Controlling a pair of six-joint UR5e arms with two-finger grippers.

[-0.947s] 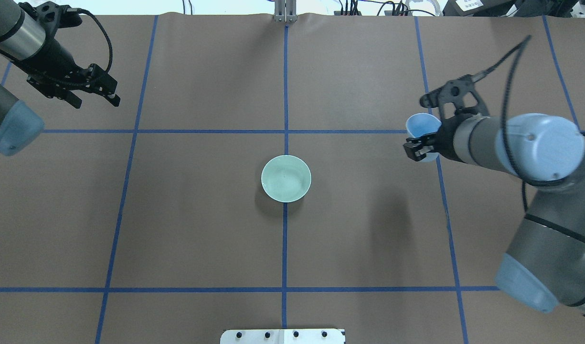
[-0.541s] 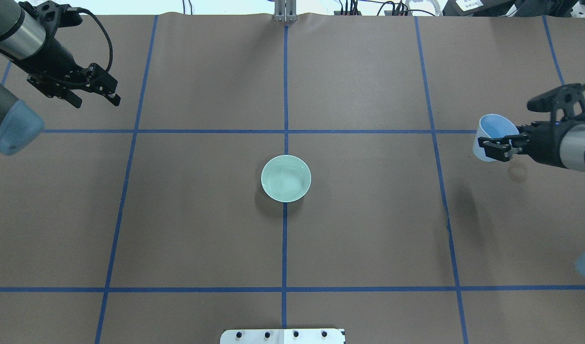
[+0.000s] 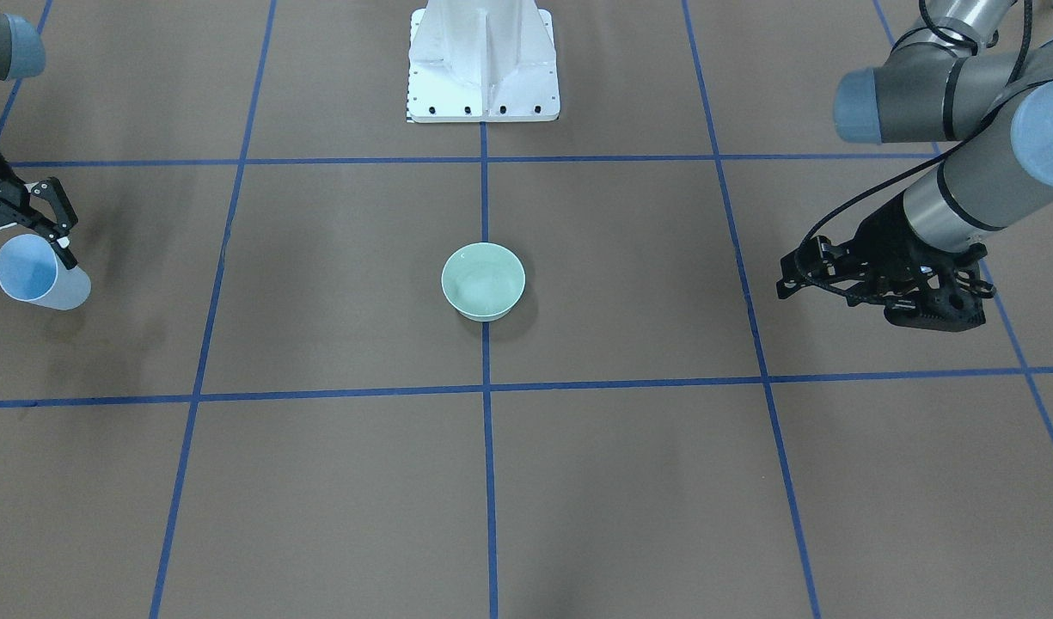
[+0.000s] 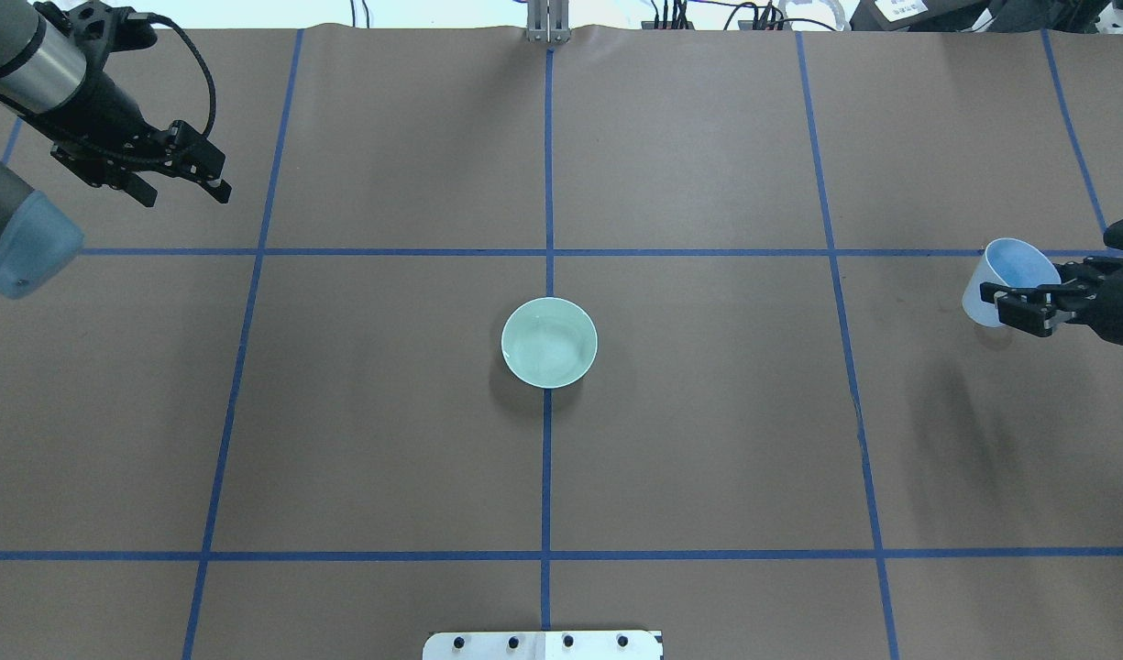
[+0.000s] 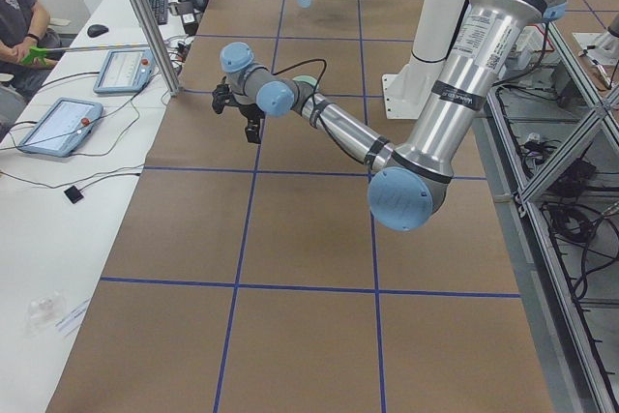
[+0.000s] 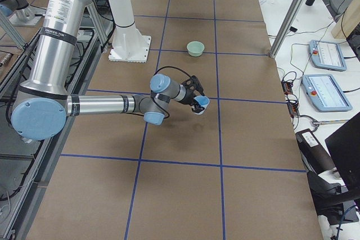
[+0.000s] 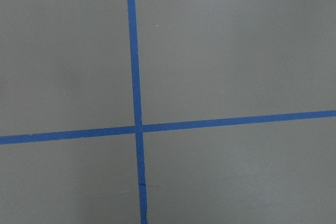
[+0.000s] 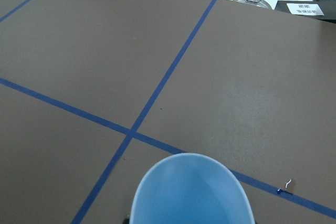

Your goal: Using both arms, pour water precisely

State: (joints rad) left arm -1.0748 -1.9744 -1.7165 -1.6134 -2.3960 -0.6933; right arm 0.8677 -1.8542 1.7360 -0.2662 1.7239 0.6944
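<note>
A light blue cup (image 4: 1006, 275) hangs just above the table at the far right edge, tilted, with my right gripper (image 4: 1022, 307) shut on its wall. The right wrist view shows the cup (image 8: 191, 192) from above; I cannot make out water inside it. A pale green bowl (image 4: 549, 342) stands at the table's centre with a faint glossy sheen of water (image 4: 543, 348) in it. From the front, the bowl (image 3: 483, 281) is far from the cup (image 3: 38, 275). My left gripper (image 4: 183, 191) hovers open and empty at the far left back. No stream shows.
Blue tape lines (image 7: 137, 129) divide the brown table into squares. The white pedestal base (image 3: 483, 64) stands at the robot's edge. Beyond the far edge are a metal post (image 5: 145, 21), tablets (image 5: 58, 125) and a seated person (image 5: 17, 16).
My right arm has carried the blue cup to the right, away from the bowl, out to the table's right edge. The left arm has stayed still.
</note>
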